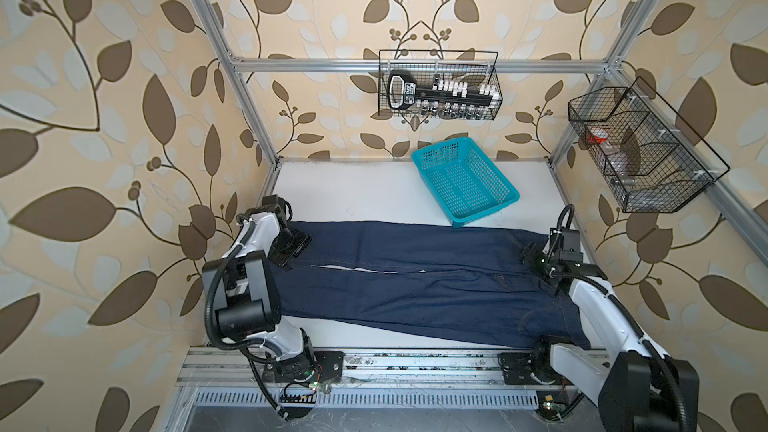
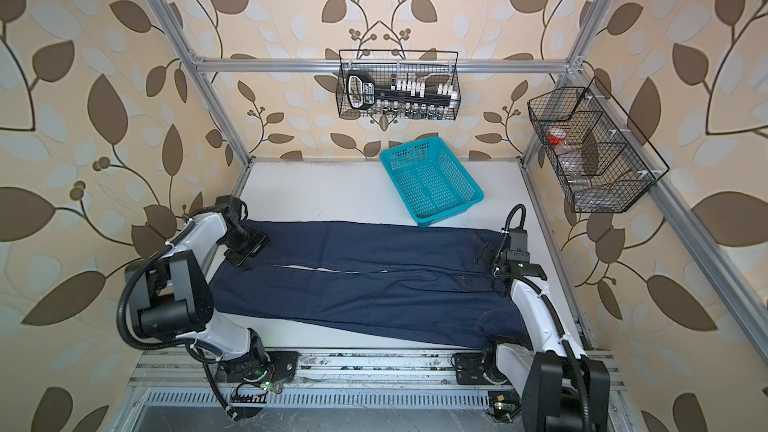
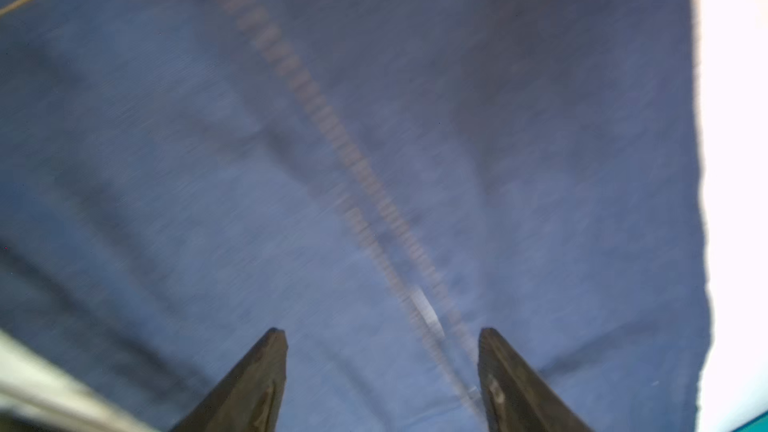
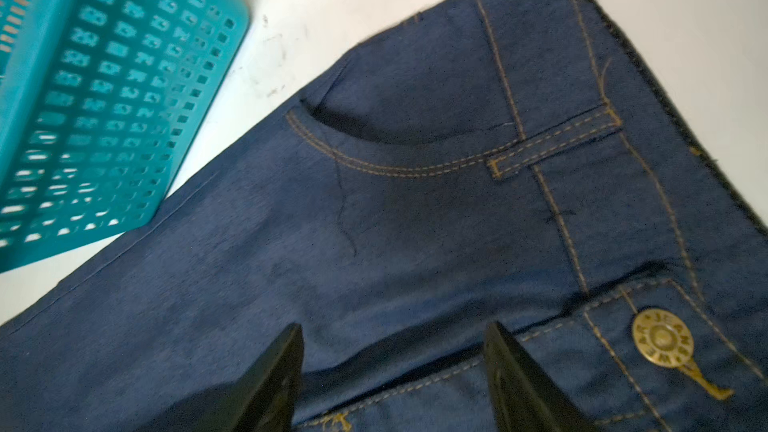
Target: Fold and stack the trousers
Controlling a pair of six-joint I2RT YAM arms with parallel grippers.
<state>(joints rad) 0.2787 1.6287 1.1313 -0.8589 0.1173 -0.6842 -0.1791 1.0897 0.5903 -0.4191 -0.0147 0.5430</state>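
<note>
The trousers (image 1: 415, 280) lie spread flat across the near half of the white worktop (image 1: 353, 193), with the waist to the right and both legs running left, a thin gap between them. The left hand (image 1: 291, 249) hangs over the far leg's end. In its wrist view the fingers (image 3: 266, 376) stand apart with nothing between them, over blurred denim. The right hand (image 1: 530, 255) hovers above the waistband, jaws parted and empty (image 4: 392, 334), close to the brass button (image 4: 663, 337). The basket (image 1: 463, 184) sits just beyond the trousers' far edge, right of centre.
</note>
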